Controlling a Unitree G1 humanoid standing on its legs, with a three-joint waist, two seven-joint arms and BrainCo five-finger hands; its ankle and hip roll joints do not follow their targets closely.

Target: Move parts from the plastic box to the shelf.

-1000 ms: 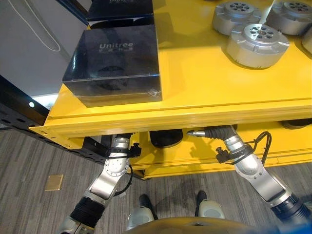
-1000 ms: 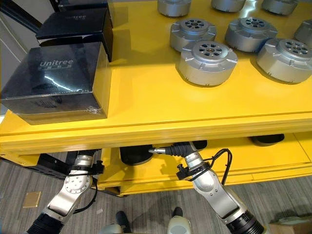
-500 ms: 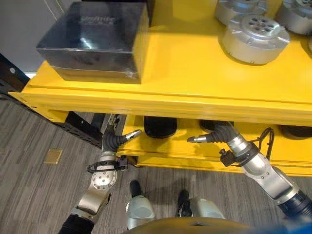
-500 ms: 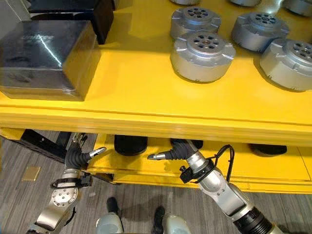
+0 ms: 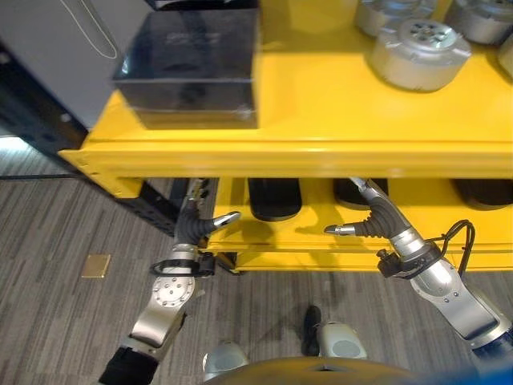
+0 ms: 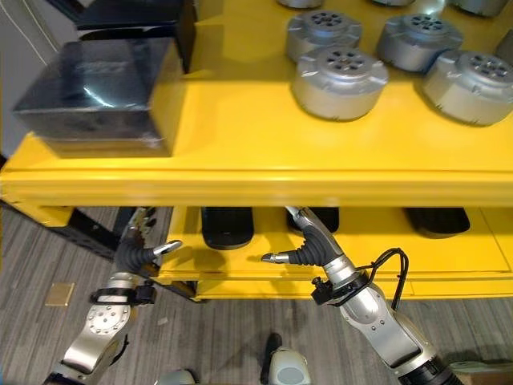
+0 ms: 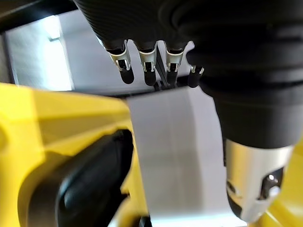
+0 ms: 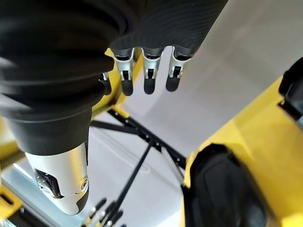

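Yellow shelf fills the upper frame, silver parts already on it; our left robot hand and right robot hand hang below, fingers relaxed and empty. We should clear the shelf edge before reaching again.

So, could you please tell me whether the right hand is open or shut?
Open: the right hand holds nothing, fingers straight and thumb spread, below the yellow shelf.

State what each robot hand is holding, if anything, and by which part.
Nothing is held. The left hand and the right hand both hang open below the yellow shelf, fingers straight, touching nothing.
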